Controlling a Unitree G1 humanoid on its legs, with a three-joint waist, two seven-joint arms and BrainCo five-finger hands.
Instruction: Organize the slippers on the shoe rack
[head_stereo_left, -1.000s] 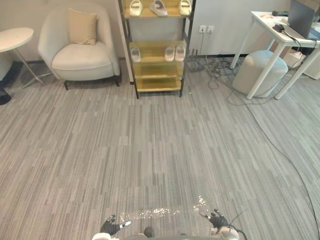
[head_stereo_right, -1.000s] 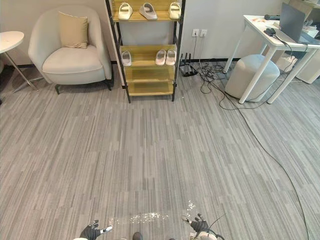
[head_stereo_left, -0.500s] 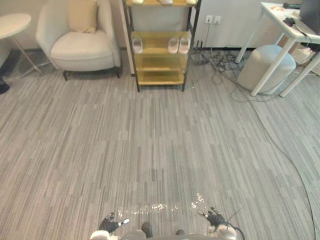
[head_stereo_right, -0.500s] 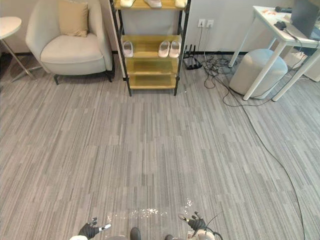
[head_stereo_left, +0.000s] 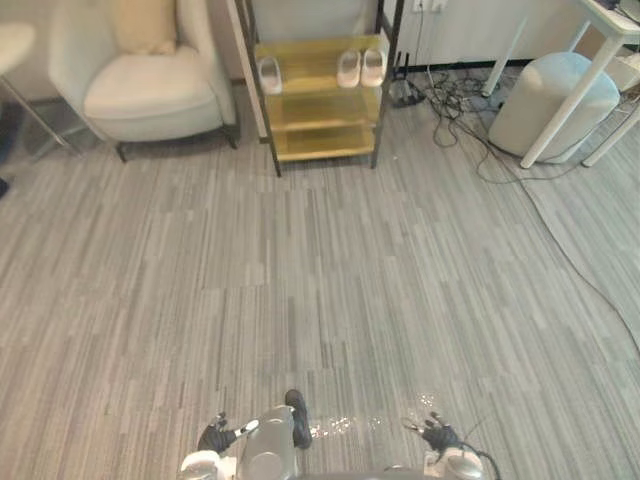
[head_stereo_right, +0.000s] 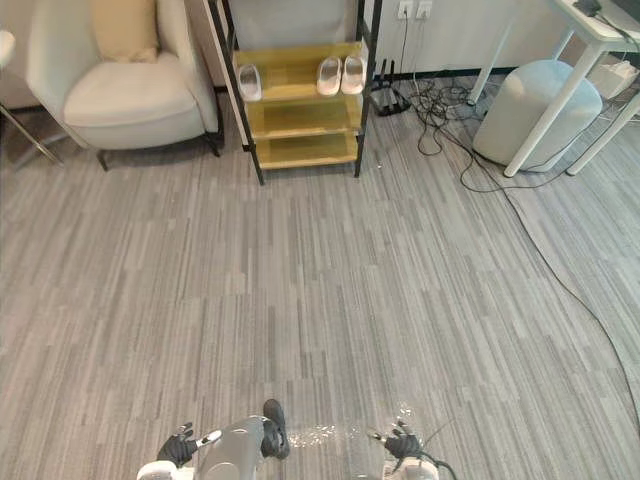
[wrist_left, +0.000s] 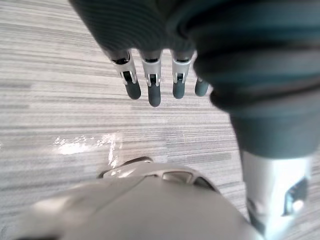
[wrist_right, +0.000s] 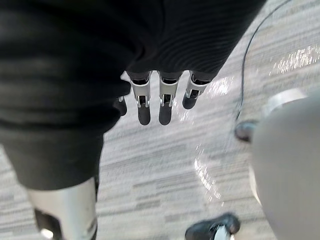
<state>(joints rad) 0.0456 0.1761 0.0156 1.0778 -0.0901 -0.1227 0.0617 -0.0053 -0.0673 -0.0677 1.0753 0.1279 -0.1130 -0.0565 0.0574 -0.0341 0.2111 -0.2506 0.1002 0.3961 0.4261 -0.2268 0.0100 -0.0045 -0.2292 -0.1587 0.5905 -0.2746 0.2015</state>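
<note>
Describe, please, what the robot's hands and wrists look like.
Both the left hand and the right hand have slim silver fingers ending in rounded dark tips. A dark ribbed cover wraps each hand's back and wrist, and beyond it the arm is smooth silver-grey.

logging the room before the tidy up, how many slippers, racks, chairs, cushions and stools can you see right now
slippers: 3
shoe rack: 1
armchair: 1
cushion: 1
round stool: 1
total: 7
</note>
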